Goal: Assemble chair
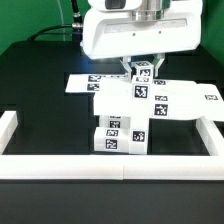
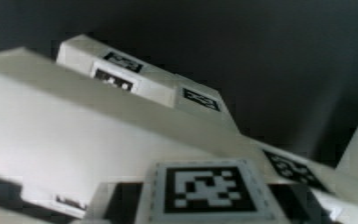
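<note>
The partly joined chair [image 1: 138,105] stands in the middle of the table: a wide white slab with several tags on top of a blocky tagged lower part [image 1: 120,137]. My gripper [image 1: 143,72] hangs straight above its rear edge and is shut on a small white tagged chair part [image 1: 143,69]. In the wrist view that part [image 2: 204,190] fills the space between my dark fingers [image 2: 126,200], with its tag facing the camera. Beyond it lies the chair's white slab [image 2: 60,110] with tags along its edge. Whether the held part touches the slab is hidden.
The marker board [image 1: 82,84] lies flat behind the chair and sticks out to the exterior view's left. White border rails run along the left [image 1: 8,125], front [image 1: 110,166] and right [image 1: 212,130] of the black table.
</note>
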Controlling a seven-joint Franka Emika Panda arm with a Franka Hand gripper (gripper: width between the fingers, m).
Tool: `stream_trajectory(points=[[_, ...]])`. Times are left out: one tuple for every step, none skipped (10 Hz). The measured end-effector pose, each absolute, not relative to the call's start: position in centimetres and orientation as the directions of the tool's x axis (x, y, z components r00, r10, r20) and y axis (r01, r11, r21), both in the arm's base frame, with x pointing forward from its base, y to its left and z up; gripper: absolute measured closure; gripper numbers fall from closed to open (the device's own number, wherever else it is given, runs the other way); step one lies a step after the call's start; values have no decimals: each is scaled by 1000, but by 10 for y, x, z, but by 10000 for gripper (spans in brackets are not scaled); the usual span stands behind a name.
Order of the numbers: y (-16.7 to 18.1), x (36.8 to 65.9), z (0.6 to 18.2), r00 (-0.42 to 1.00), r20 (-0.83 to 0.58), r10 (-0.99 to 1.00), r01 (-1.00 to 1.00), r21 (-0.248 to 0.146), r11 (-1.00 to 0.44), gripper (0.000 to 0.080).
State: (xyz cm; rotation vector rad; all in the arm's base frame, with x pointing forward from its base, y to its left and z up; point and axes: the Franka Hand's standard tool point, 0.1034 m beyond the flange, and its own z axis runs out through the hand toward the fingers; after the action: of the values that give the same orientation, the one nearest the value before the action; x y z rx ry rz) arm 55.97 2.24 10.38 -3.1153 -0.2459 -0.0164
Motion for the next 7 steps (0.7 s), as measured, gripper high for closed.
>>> stream_trajectory(points=[[22, 560, 104, 997, 11, 82, 82, -16, -997, 531], [23, 560, 104, 999, 10, 38, 38, -17, -999, 531], [24, 560, 104, 997, 8, -76, -76, -19, -997, 531], [25, 560, 104, 981, 3, -196, -196, -22, -980, 530], [25, 560, 104, 950, -2, -312, -312, -35, -949, 530], [26, 560, 103, 922, -6, -387, -387, -39, -921, 530], [26, 560, 103, 875, -11, -483, -483, -40, -874, 530]])
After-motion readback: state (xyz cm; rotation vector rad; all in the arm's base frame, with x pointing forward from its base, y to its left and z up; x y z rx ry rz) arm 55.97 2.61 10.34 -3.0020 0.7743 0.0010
